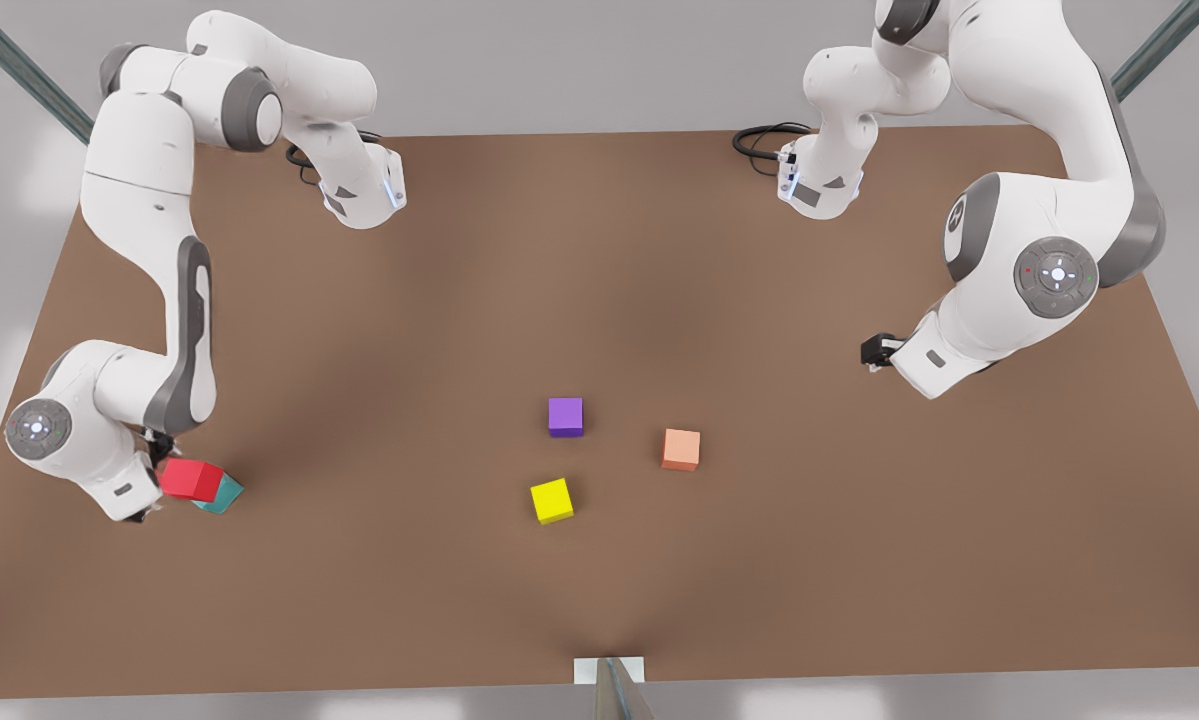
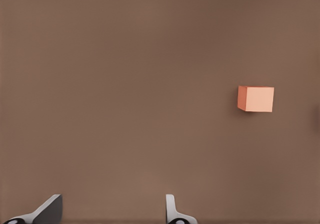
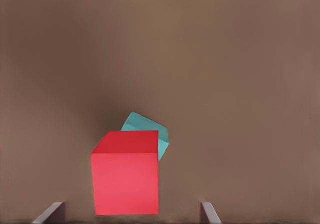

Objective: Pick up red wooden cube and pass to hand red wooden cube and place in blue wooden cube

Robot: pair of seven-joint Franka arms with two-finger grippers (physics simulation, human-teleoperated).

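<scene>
Red wooden cube [image 1: 191, 479] is sitting near the counter's [image 1: 599, 300] edge at the front view's left, overlapping the blue wooden cube [image 1: 223, 495], beside the right gripper [image 1: 155, 478]; the left gripper [image 1: 875, 352] is waiting well apart. From the left wrist, its fingers [image 2: 172, 211] are standing wide, empty, a salmon cube [image 2: 256, 99] beyond. From the right wrist, fingers [image 3: 209, 213] are spreading clear of the red cube's flanks. Likely light, rigid, smooth: flat opposite faces suit gripping.
</scene>
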